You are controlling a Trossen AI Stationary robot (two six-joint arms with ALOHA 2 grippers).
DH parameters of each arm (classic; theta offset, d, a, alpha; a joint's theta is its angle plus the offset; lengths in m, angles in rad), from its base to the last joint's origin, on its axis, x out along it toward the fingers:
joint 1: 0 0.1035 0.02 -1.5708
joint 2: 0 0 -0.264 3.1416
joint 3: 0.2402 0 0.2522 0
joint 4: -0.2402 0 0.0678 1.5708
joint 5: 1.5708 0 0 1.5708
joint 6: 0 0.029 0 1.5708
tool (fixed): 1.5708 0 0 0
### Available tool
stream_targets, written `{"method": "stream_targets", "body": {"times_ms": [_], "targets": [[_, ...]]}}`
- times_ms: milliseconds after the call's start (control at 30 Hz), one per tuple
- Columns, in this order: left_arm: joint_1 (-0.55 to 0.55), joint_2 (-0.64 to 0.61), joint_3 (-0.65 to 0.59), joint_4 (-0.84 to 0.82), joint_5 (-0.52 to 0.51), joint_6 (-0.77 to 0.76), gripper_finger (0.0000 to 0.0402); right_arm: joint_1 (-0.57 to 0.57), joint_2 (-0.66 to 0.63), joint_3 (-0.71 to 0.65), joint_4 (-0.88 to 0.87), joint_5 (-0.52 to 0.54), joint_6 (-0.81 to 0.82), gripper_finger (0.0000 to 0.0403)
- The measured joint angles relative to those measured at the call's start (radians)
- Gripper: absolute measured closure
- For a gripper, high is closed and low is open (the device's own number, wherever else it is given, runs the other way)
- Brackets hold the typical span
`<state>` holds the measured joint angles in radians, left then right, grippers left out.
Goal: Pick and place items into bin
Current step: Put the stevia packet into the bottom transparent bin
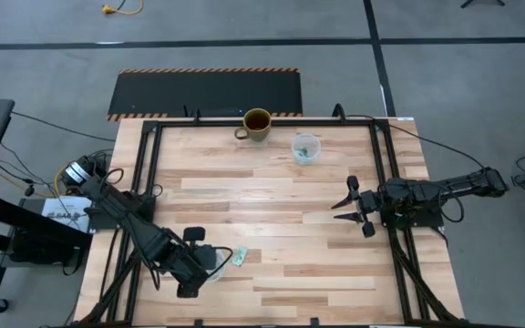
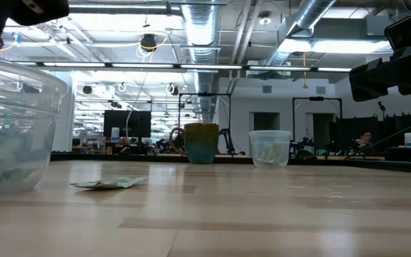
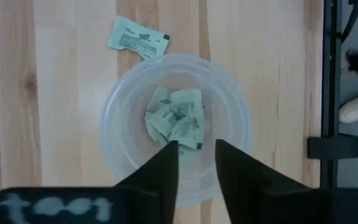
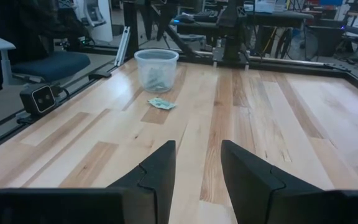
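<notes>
The bin [image 3: 120, 124] is a clear round tub near the table's front left; it also shows in the low view [image 2: 13, 128] and the right wrist view [image 4: 156, 70]. Several pale green wrapped items [image 3: 176, 118] lie on its bottom. My left gripper [image 3: 196, 155] hangs open straight above them, fingers pointing down, with nothing between them. One more green item [image 3: 138, 38] lies flat on the wood just beside the bin [image 1: 240, 258]. My right gripper [image 1: 347, 206] waits open at the table's right side, far from the bin.
An olive mug [image 1: 257, 124] and a small clear cup [image 1: 305, 148] holding green pieces stand near the far edge. A dark frame rail [image 1: 149, 164] runs along the table's sides. Bare wood lies between the bin and my right gripper.
</notes>
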<state>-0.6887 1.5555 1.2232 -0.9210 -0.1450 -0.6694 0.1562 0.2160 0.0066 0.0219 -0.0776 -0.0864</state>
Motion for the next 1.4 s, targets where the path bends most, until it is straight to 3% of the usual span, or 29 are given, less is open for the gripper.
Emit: {"method": "stream_targets", "body": {"times_ms": [267, 767, 1167, 1400], "targets": [[0.073, 0.000, 0.027, 0.023, -0.002, -0.174, 0.0279, 0.000, 0.000, 0.000, 0.000, 0.000, 0.000, 0.0280], [0.233, 0.019, 0.167, 0.108, -0.045, -0.157, 0.0303, 0.000, 0.000, 0.000, 0.000, 0.000, 0.000, 0.0280], [0.315, 0.297, 0.323, 0.097, 0.039, -0.128, 0.0303, 0.000, 0.000, 0.000, 0.000, 0.000, 0.000, 0.0280], [0.348, 0.439, 0.382, 0.056, 0.138, -0.137, 0.0303, 0.000, 0.000, 0.000, 0.000, 0.000, 0.000, 0.0280]]}}
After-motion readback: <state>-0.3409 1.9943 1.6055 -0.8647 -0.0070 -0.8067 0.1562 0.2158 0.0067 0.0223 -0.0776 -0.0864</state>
